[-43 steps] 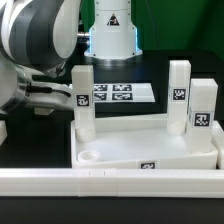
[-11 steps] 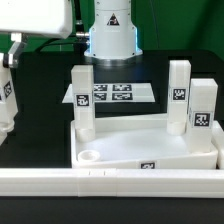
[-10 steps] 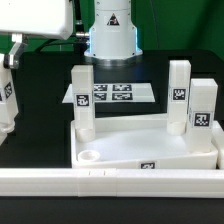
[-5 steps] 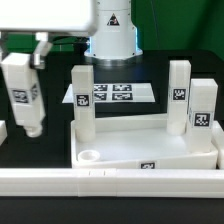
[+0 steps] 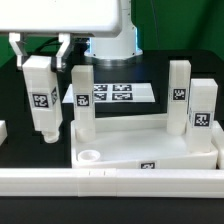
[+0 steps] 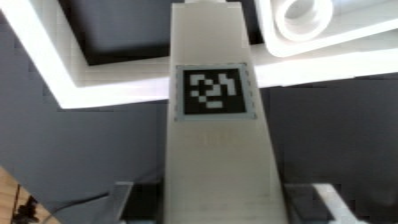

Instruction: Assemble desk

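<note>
The desk top is a white tray with a raised rim, lying at the front of the exterior view. Three white tagged legs stand upright in it: one at its left and two at its right. A round socket in the near left corner is empty. My gripper is shut on the upper end of a fourth leg, which hangs tilted above the black table, just left of the tray. In the wrist view this leg runs between my gripper's jaws, with the tray rim and the socket below it.
The marker board lies flat behind the tray. A long white rail runs along the front edge. The arm's base stands at the back. A white part shows at the exterior view's left edge.
My gripper has carried the held leg toward the exterior view's right, from the left edge to just beside the tray. The tray and its three legs have not moved.
</note>
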Robot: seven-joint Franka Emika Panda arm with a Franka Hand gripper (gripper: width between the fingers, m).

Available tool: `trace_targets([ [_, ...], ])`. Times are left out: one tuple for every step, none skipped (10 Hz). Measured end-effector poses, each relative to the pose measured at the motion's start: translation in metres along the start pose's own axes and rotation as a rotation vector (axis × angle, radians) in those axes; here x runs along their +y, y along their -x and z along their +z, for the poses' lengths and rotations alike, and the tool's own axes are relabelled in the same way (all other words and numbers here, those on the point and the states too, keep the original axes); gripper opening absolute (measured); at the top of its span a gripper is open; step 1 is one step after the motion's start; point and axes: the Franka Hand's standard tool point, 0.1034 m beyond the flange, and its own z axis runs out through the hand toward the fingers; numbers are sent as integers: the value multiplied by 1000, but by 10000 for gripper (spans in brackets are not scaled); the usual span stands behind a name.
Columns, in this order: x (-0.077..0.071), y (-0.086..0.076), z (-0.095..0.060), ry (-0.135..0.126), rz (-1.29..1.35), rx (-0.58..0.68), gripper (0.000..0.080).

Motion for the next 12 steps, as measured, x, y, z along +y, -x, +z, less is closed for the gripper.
trace_targets([
  [-17, -4, 1, -14, -24, 1, 290],
  [-30, -11, 4, -24, -50, 2, 290],
  [-35, -15, 6, -26, -59, 7, 290],
  [-31, -13, 7, -23, -53, 2, 290],
  [-30, -12, 7, -22, -53, 1, 290],
  [-30, -12, 8, -19, -54, 8, 290],
  [-28, -13, 8, -8, -55, 33, 290],
  [-34, -12, 8, -12, -50, 32, 290],
  [-37, -13, 7, -14, -51, 36, 290],
  [-37, -14, 6, -10, -50, 50, 290],
  [-38, -12, 6, -14, -48, 44, 290],
  [-40, -11, 5, -17, -47, 43, 290],
])
